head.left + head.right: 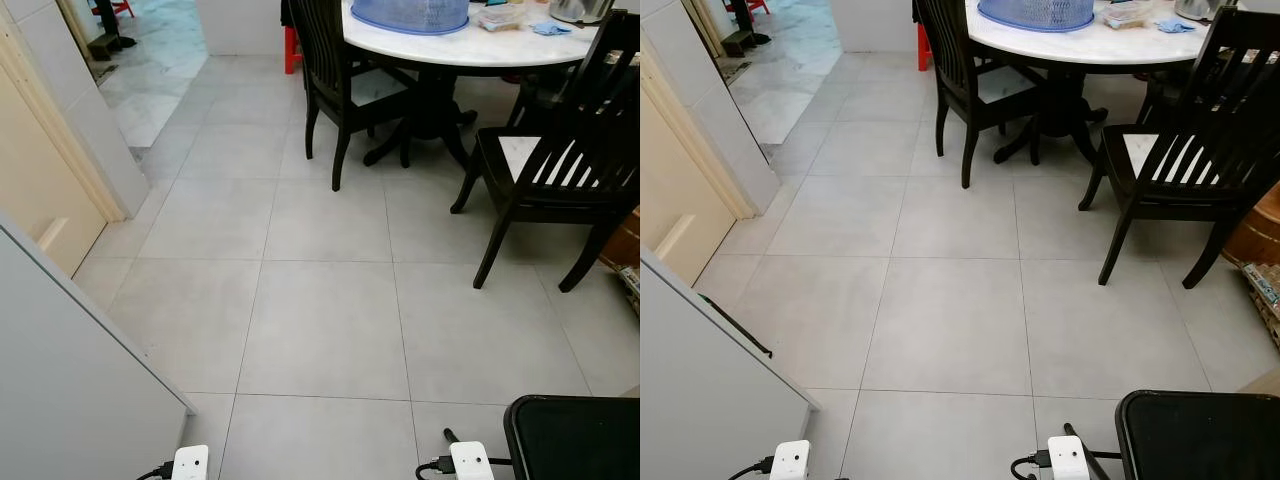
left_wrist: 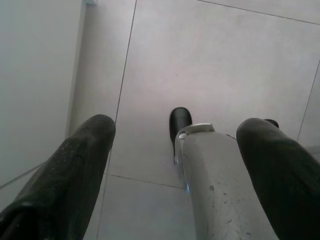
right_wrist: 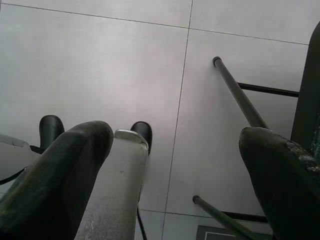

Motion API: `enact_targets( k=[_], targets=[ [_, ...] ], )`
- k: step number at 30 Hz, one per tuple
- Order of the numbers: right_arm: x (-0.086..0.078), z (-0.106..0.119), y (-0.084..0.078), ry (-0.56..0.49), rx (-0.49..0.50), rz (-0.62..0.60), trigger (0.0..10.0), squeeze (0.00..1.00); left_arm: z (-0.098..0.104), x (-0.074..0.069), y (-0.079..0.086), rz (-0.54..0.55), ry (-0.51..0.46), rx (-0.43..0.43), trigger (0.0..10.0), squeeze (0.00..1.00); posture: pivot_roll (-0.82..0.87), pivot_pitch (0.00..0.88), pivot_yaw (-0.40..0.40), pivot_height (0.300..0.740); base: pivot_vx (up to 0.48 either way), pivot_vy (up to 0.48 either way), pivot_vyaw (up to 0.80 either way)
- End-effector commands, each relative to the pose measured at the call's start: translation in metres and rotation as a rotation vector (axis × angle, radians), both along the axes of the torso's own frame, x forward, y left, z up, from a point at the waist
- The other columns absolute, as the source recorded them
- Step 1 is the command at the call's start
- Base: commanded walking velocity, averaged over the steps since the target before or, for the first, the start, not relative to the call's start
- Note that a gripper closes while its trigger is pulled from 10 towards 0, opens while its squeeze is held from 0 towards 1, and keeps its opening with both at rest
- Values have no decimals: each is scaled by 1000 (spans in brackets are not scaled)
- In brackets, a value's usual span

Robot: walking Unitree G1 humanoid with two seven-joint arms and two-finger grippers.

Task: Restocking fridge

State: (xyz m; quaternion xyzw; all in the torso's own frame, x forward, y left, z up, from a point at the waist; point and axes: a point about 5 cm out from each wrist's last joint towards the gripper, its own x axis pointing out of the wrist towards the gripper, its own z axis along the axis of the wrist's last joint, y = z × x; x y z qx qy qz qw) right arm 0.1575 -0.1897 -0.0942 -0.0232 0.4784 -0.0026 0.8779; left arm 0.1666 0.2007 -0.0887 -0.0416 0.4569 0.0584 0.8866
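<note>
Head views: a wide stretch of pale grey tiled floor [image 1: 320, 300] lay open in front of the robot, w/ thin grout lines and free room in the middle. At the far side stood a round white-topped dining table [image 1: 470, 48] on a dark pedestal, w/ a blue mesh food cover [image 1: 410, 14] on it. Two dark wooden chairs bounded the open floor: one slat-backed dark chair [image 1: 340, 90] at the table's left side, another dark chair w/ a pale seat [image 1: 560, 170] on the right, its legs reaching onto the free tiles. On the left, a cream door frame [image 1: 60, 140] held a closed door, and an opening beyond it led to a room w/ marble-like floor. Near left, the edge of a flat light grey fridge door panel [image 1: 70, 370] cut in diagonally; the right eye view showed a dark strip along its edge. Near right, a black-topped stool [image 1: 575, 435] stood at the corner.

Left wrist view: the left gripper [image 2: 175, 150] hung over the tiles, fingers [image 2: 70, 170] spread wide, holding nothing. The grey panel was just beside it.

Right wrist view: the right gripper [image 3: 175, 165] also hung w/ fingers [image 3: 280, 175] wide apart, empty, near the stool's thin black metal legs [image 3: 240, 95].
</note>
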Motion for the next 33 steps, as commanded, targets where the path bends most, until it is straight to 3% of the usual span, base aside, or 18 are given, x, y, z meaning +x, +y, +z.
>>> enact_targets(
  k=[1, 16, 20, 28, 33],
  targets=[
    [-4, -2, -1, 13, 2, -9, 10000, 0, -3, -6, 1, 14, 29, -6, 10000, 0, -97, 75, 34, 740, 0, 0, 0],
    [-4, -2, -1, 14, 2, -7, 10000, 0, -3, -6, 2, 15, 32, -6, 10000, 0, -97, 75, 34, 740, 0, 0, 0],
    [-23, -7, -10, 52, -5, -21, 10000, 0, -8, -11, -14, 10, 67, -13, 10000, 0, -97, 92, 33, 740, 0, 0, 0],
    [-26, -4, -28, 49, -16, -34, 10000, 0, -8, -12, -14, 14, 72, -13, 10000, 0, -97, 101, 33, 740, 0, 0, 0],
    [-23, -6, -17, 39, -5, -26, 10000, 0, -8, -12, -14, 17, 71, -13, 10000, 0, -97, 103, 33, 740, 0, 0, 0]
  ],
)
